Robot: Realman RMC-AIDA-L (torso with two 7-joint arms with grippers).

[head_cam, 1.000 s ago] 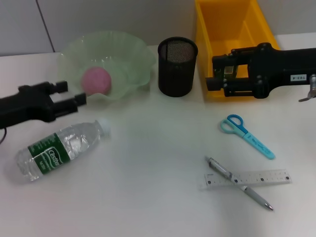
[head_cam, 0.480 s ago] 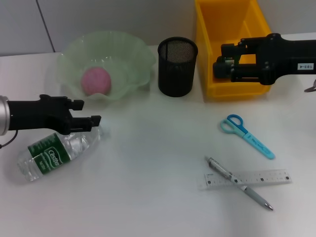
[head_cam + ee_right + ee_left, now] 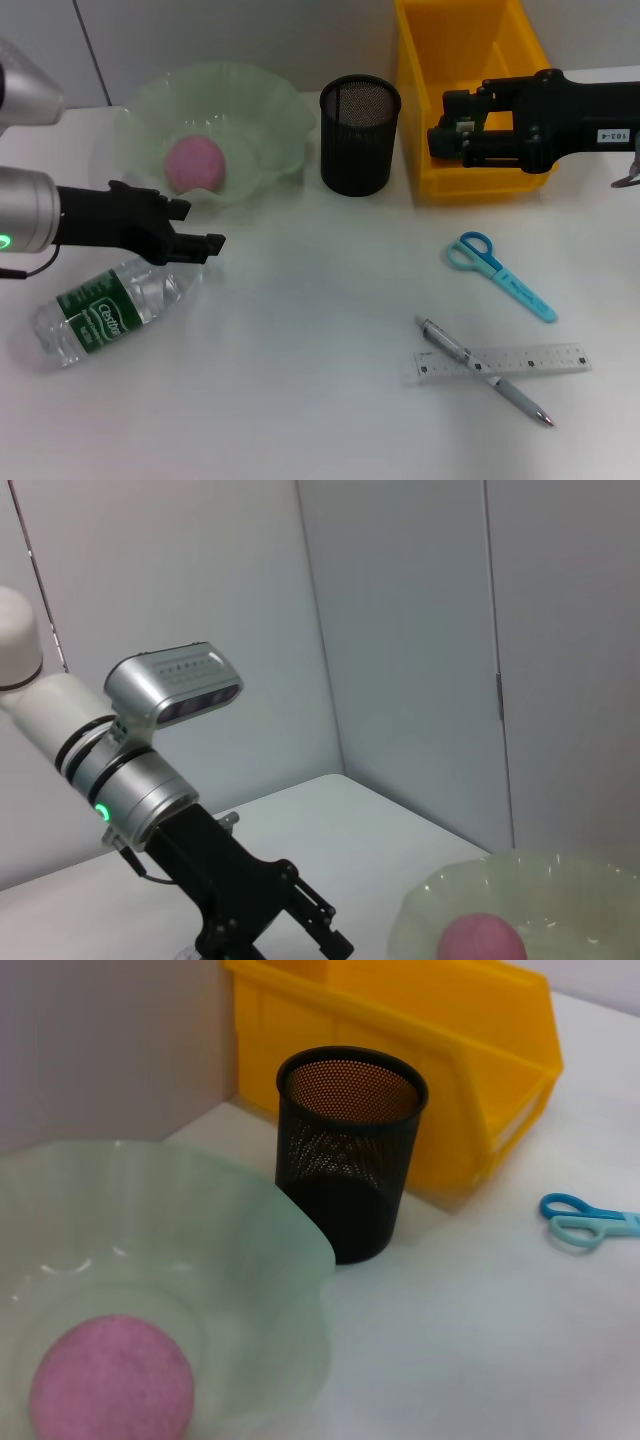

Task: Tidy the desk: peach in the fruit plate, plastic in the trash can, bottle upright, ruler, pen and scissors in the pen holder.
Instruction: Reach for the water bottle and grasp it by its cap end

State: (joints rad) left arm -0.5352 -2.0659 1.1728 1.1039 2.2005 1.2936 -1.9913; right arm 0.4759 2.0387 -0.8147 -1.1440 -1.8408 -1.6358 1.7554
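Lying on its side at the near left of the desk [image 3: 300,420], the bottle [image 3: 105,310] runs its long axis from its base near the edge up toward its cap under the left gripper [image 3: 200,240], which hovers just above that cap end with fingers spread apart; this arm is plainly the nearer one. Farther back, the peach [image 3: 195,165] sits in the fruit plate [image 3: 270,110], and the right gripper [image 3: 445,135], fingers spread, hangs over the yellow bin [image 3: 420,60]
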